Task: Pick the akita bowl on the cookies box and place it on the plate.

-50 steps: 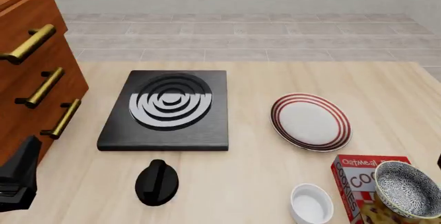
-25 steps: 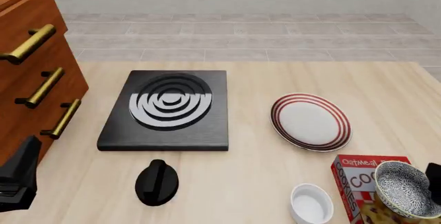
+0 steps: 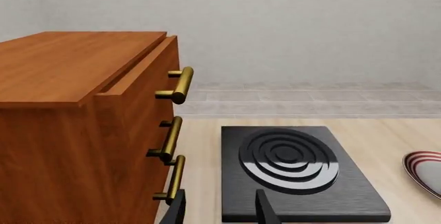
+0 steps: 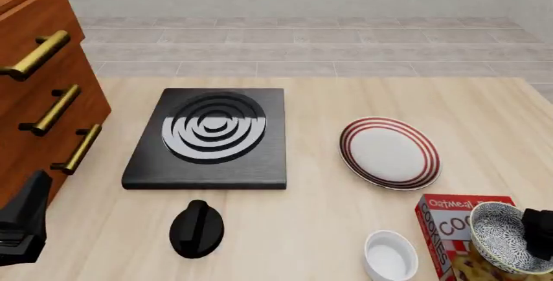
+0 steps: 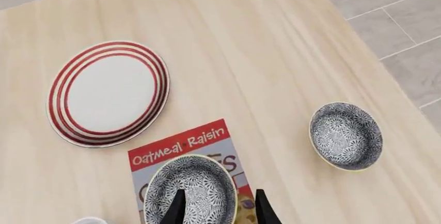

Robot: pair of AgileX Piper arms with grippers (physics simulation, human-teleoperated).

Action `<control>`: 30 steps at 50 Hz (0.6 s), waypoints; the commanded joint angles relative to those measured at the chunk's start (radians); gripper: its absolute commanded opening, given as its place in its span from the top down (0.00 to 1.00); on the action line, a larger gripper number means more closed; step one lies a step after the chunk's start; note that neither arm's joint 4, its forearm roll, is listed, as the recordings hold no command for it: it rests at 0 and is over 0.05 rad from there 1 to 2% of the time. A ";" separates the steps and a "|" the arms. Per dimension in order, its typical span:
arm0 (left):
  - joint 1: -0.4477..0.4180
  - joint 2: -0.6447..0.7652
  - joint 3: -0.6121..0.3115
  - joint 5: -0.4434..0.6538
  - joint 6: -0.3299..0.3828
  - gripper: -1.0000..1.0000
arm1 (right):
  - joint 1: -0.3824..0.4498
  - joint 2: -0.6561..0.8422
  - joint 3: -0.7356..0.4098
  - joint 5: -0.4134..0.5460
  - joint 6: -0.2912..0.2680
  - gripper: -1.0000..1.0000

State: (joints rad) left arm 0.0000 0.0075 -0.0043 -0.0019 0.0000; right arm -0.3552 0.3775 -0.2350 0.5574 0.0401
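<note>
The akita bowl [image 4: 506, 237], white with a dense dark pattern, sits on the red cookies box [image 4: 444, 219] at the near right of the table. In the right wrist view the akita bowl [image 5: 191, 190] covers the lower part of the cookies box [image 5: 180, 147]. My right gripper [image 5: 219, 211] is open above the bowl's rim, one finger over the inside and one outside. In the front view the right gripper [image 4: 537, 230] shows as a dark shape at the bowl's right side. The red-ringed plate [image 4: 389, 153] [image 5: 108, 93] lies beyond the box. My left gripper [image 3: 220, 213] is open and holds nothing.
A second patterned bowl [image 5: 345, 136] rests on the table to the right of the box. A white ramekin [image 4: 390, 255] stands left of the box. A black stove burner [image 4: 210, 135] and its knob [image 4: 197, 228] are mid-table. A wooden cabinet [image 4: 43, 87] fills the left.
My right gripper has come in from the right edge of the front view to the akita bowl's right side. Nothing else has moved.
</note>
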 commanded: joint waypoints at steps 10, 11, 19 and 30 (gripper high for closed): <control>0.000 0.000 0.000 0.000 0.000 0.00 | 0.003 0.108 0.065 -0.134 0.015 0.00; 0.000 0.000 0.000 0.000 0.000 0.00 | 0.005 0.113 0.069 -0.140 0.016 0.00; 0.000 0.000 0.000 0.000 0.000 0.00 | -0.002 0.141 0.081 -0.175 0.011 0.00; 0.000 0.000 0.000 0.000 0.000 0.00 | -0.014 0.150 0.099 -0.192 0.006 0.00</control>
State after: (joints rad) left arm 0.0000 0.0075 -0.0043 -0.0019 0.0000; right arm -0.3607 0.5095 -0.1541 0.3919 0.0483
